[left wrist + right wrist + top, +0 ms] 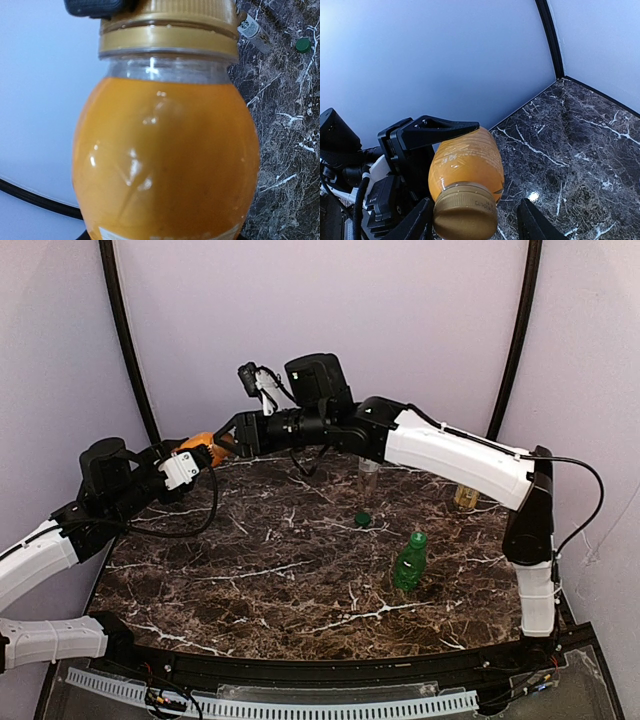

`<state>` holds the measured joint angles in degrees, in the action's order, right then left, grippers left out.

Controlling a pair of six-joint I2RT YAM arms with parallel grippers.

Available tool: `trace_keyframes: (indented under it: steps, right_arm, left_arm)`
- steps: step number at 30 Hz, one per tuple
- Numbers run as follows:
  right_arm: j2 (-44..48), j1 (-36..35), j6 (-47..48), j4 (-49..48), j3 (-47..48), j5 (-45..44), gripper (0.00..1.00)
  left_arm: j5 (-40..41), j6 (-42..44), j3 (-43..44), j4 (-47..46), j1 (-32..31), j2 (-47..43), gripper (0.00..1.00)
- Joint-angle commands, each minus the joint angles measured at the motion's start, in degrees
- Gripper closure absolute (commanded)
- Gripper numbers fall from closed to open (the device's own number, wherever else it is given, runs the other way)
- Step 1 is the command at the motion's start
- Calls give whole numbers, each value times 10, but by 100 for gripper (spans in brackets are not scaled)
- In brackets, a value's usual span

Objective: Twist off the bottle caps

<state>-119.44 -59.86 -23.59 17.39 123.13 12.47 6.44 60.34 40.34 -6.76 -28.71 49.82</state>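
**A:** How does the right gripper [475, 210] stand?

**B:** Spread. Its two black fingers [532, 225] sit either side of the tan-gold round plastic screw cap [464, 222]. In the right wrist view one finger lies just beside the rim. The other stands apart from it, with marble showing in the gap, so nothing is clamped.

**A:** And what carries that cap?

**B:** A rounded clear plastic bottle of orange liquid [165, 160]. The left gripper [197, 457] pinches it round the belly and holds it above the far left corner of the dark marble table [300, 590].

**A:** Which way does it lie?

**B:** Its long axis points neck-first at the right gripper, so the cap faces straight in between those fingers. The right arm is the nearer one to the cap, and the left arm only holds the bottle. I judge the coming move needs the fingers to close and the wrist to roll about that axis.

**A:** Do the views differ?

**B:** The left wrist view shows the cap seated on the neck and only a scrap of black finger at the top edge. It does not show the spread, which only the right wrist view gives. The top view adds a small dark green round cap [363, 519] lying loose on the marble. It also shows a bright green cap [418, 538] on a green plastic bottle [408, 568]. Both are well apart from the grippers.
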Motion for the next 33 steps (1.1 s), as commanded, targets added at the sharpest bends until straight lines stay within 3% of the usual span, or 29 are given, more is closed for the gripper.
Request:
trace_keyframes:
  steps: [1, 6, 13, 16, 18, 21, 25, 33]
  right_arm:
    - [-15, 4, -6, -2, 20, 21, 44]
    - [-18, 4, -9, -3, 19, 33, 51]
    - [-9, 3, 24, -28, 1, 63, 100]
    - [2, 1, 97, -46, -18, 119, 100]
    - [15, -6, 171, -38, -31, 150, 100]
    - [31, -20, 325, 9, -47, 189, 100]
    - [52, -41, 475, 77, -83, 194, 100]
    - [104, -66, 661, 88, -160, 168, 100]
  left_arm:
    - [1, -1, -5, -17, -3, -2, 69]
    - [0, -3, -4, -20, -4, -1, 69]
    - [-22, -31, 2, 1, -4, -4, 73]
    - [-89, -69, 20, 88, -4, -10, 77]
    - [-175, -91, 41, 168, -4, -14, 82]
    - [-321, -129, 72, 252, -4, -15, 88]
    - [-442, -158, 96, 326, -4, -12, 89]
    - [-527, -194, 116, 361, -4, -10, 92]
